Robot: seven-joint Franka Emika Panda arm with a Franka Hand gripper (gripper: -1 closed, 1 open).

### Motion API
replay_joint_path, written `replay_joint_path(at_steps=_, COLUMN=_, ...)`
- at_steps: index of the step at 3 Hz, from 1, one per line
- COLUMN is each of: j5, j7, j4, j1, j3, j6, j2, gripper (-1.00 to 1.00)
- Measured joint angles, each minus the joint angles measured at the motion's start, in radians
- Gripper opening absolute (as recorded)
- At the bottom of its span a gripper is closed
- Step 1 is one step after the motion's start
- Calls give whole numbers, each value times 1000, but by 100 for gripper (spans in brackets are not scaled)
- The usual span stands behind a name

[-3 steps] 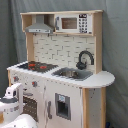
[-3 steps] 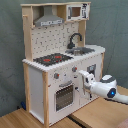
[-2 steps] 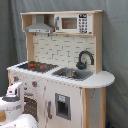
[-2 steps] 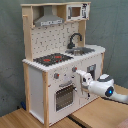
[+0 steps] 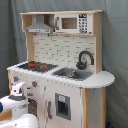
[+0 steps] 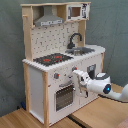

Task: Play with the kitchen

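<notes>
The kitchen [image 5: 75, 90] [image 6: 36, 82] is a tall white and light-wood toy unit, seen in both exterior views. It has a black-and-red hob [image 5: 34, 65] [image 6: 52, 59], a black faucet [image 5: 85, 57] [image 6: 75, 39] over a sink [image 5: 72, 73] [image 6: 82, 50], and a grey hood [image 5: 40, 25] [image 6: 48, 19]. In the second exterior view my gripper [image 6: 78, 76] is at the front panel, just right of a knob [image 6: 74, 70] and the windowed oven door [image 6: 65, 95]. In the first exterior view my gripper [image 5: 20, 88] shows at the lower left, against the kitchen's left front.
A toy microwave [image 5: 72, 22] [image 6: 75, 11] sits on the top shelf. A rounded counter end [image 5: 102, 79] juts out past the sink. The kitchen stands on light wooden boards [image 6: 100, 112], with a grey curtain [image 6: 112, 30] behind. My white arm [image 6: 107, 89] comes in from the second exterior view's right.
My arm has moved closer to the kitchen front: leftward in the second exterior view, rightward in the first exterior view. The kitchen itself has not moved.
</notes>
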Motion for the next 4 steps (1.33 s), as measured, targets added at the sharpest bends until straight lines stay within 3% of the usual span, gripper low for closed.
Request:
replay_joint_path(at_steps=1, j5=8, j7=3, j4=55, j1=-31, j3=12, j6=-2, j2=1, gripper=100)
replay_joint_path(at_steps=2, j5=10, j7=3, j4=55, j1=-32, j3=14, j6=-2, j2=1, gripper=-100)
replay_joint_path(at_steps=4, j5=20, j7=15, j4=53, j1=57, j3=15, j6=-184, j2=14, gripper=-100)
